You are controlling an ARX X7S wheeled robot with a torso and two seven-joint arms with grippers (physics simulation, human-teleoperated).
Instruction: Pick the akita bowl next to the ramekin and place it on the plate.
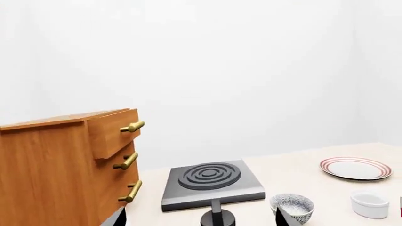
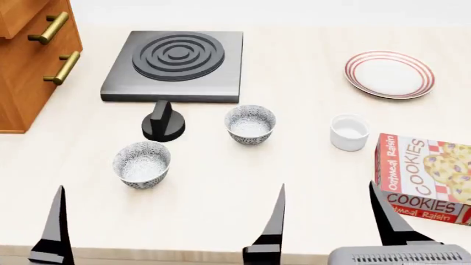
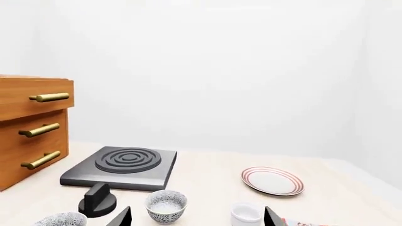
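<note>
Two grey-and-white patterned akita bowls stand on the table. One akita bowl [image 2: 250, 124] [image 3: 166, 205] [image 1: 292, 207] is next to the white ramekin [image 2: 349, 132] [image 3: 246, 214] [image 1: 370, 205]. Its twin [image 2: 142, 164] stands nearer and further left. The red-ringed plate [image 2: 389, 74] [image 3: 272, 181] [image 1: 355, 168] lies at the far right, with nothing on it. My left gripper [image 1: 199, 215] is open and holds nothing; it faces the black knob. My right gripper [image 3: 196, 215] is open and holds nothing; it faces the gap between bowl and ramekin. Both hang near the table's front edge, short of the bowls.
A grey stove plate [image 2: 175, 65] sits at the back with a black knob [image 2: 162, 121] in front of it. A wooden drawer cabinet [image 2: 30, 55] stands at the left. A red cookie box [image 2: 423, 176] lies at the near right, nearer than the ramekin.
</note>
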